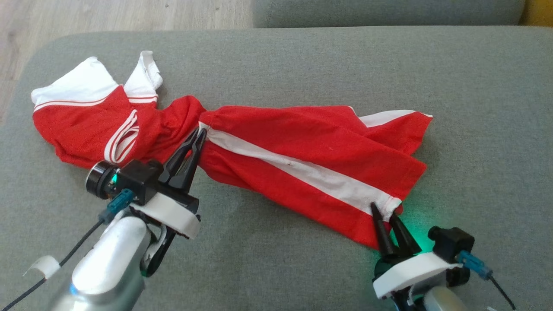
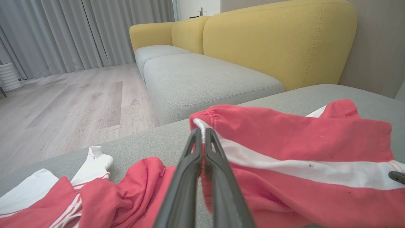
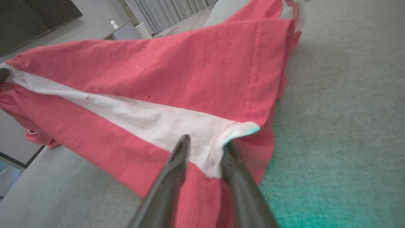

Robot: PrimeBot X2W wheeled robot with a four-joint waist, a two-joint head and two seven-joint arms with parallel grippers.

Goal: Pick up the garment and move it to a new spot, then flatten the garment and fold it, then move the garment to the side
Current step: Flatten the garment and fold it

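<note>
Red-and-white garment [image 1: 302,147] lies stretched out across the grey cushion [image 1: 302,56]. Gathered waist end toward the left, hem toward the right, well apart from the far edge. Left gripper [image 1: 200,131] pinched tight on gathered fabric at the upper end of the white stripe [image 1: 302,170]. Right gripper [image 1: 384,211] at the stripe's hem end, toward the near edge; jaws narrow but apart, hem fold between the fingers [image 3: 177,164]

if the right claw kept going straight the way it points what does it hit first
The red garment. The right claw stands open astride the hem end of its white stripe, so going straight on would likely push into that cloth at once, with the grey cushion beneath.
</note>
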